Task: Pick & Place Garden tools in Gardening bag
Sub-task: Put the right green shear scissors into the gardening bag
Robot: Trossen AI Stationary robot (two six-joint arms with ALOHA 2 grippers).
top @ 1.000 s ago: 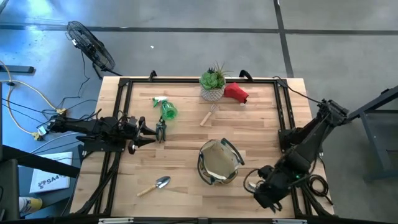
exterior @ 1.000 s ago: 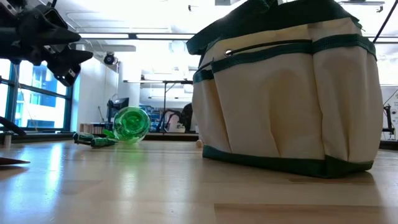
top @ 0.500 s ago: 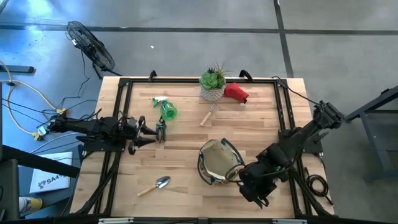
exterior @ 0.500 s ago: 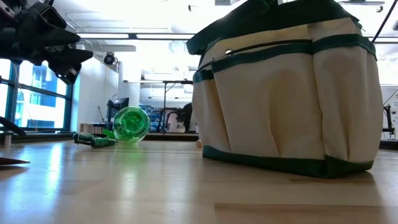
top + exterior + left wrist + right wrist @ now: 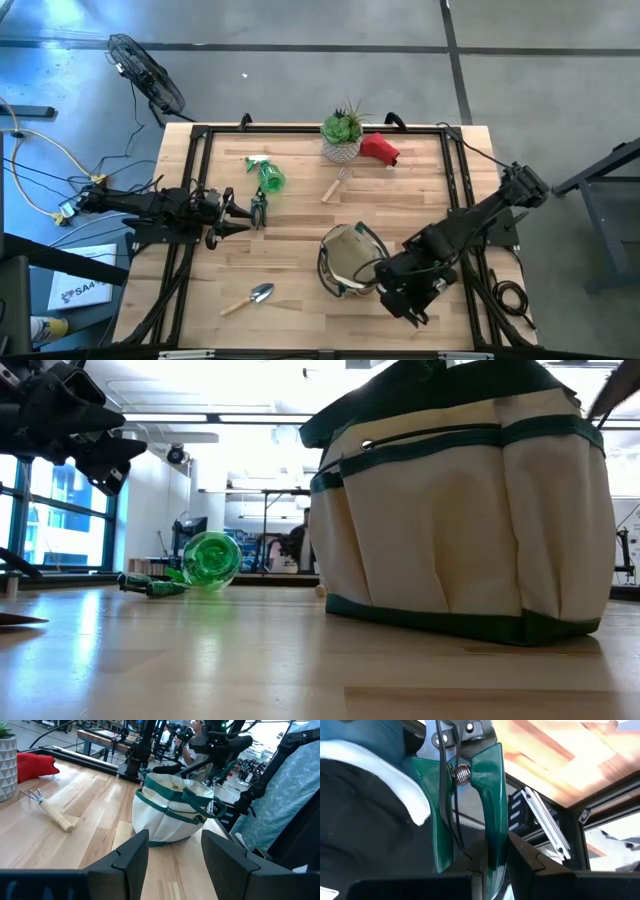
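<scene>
Swinging in from the desk's corner, the right tool [image 5: 385,283] now hangs beside the gardening bag [image 5: 351,262], clamped on green-handled pruners [image 5: 465,815]; released short, they would miss the bag.

Both arms are matte black, jointed, with broad flat-faced dark fingers [image 5: 134,856].

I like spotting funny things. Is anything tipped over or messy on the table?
Yes, the green spray bottle lies on its side instead of standing. The gardening bag stands upright, and the right gripper beside it holds green-handled pruners. Nothing looks spilled or broken.
</scene>
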